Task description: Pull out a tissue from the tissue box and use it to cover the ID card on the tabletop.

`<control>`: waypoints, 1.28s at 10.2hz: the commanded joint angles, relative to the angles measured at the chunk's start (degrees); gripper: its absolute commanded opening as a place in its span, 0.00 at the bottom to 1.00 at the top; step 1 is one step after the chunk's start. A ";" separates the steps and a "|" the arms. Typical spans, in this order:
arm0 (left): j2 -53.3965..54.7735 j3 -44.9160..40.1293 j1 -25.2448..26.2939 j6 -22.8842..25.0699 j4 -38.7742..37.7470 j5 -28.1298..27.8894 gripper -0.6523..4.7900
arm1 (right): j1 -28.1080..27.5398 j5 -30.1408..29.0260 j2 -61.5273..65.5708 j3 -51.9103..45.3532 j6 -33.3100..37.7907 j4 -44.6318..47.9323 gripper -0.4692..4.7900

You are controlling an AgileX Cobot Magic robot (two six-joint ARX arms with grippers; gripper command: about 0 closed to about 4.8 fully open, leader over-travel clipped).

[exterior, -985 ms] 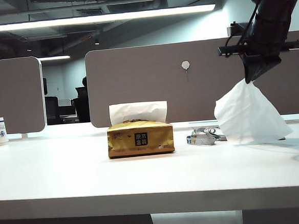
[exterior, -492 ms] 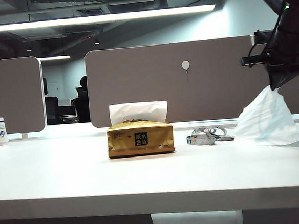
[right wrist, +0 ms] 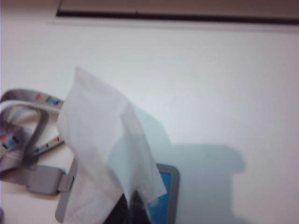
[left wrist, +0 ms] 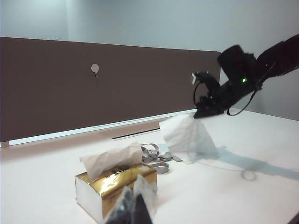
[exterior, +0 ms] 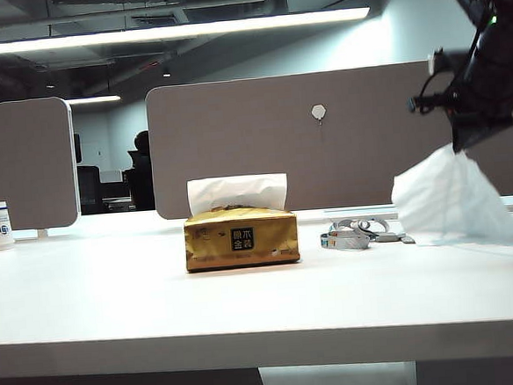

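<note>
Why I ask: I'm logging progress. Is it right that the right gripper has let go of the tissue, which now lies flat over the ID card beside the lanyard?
Not quite. The right gripper is shut on the tissue, which hangs from it over the ID card beside the lanyard, only partly covering it. The exterior and right wrist views show this.

You see grey-brown divider panels [exterior: 305, 136] behind the white desk, one bearing a small white hook [exterior: 319, 111]. Long ceiling strip light [exterior: 166, 31] lit overhead. Dim office beyond the gap, dark chairs [exterior: 137, 179].
</note>
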 commanded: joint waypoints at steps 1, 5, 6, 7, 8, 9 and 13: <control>0.04 0.13 -0.02 -0.17 0.52 0.28 0.11 | 0.00 0.11 4.28 0.09 0.13 1.49 0.09; 0.02 0.13 -0.02 -0.17 0.52 0.28 0.11 | 0.00 3.39 4.59 0.09 -0.24 4.83 0.09; 0.04 0.13 -0.02 -0.17 0.52 0.28 0.11 | 0.00 4.63 4.59 0.09 -0.24 4.87 0.09; 0.04 0.13 -0.02 -0.17 0.52 0.28 0.11 | 0.00 5.22 4.59 0.09 -0.24 4.85 0.09; 0.04 0.13 -0.02 -0.20 0.52 0.28 0.11 | 0.00 5.38 4.59 0.09 -0.22 4.66 0.17; 0.02 0.13 -0.02 -0.17 0.52 0.28 0.11 | 0.00 5.49 4.59 0.09 -0.24 4.68 0.28; 0.02 0.13 -0.02 -0.17 0.52 0.28 0.11 | -0.79 12.35 4.57 0.09 -0.17 4.90 0.67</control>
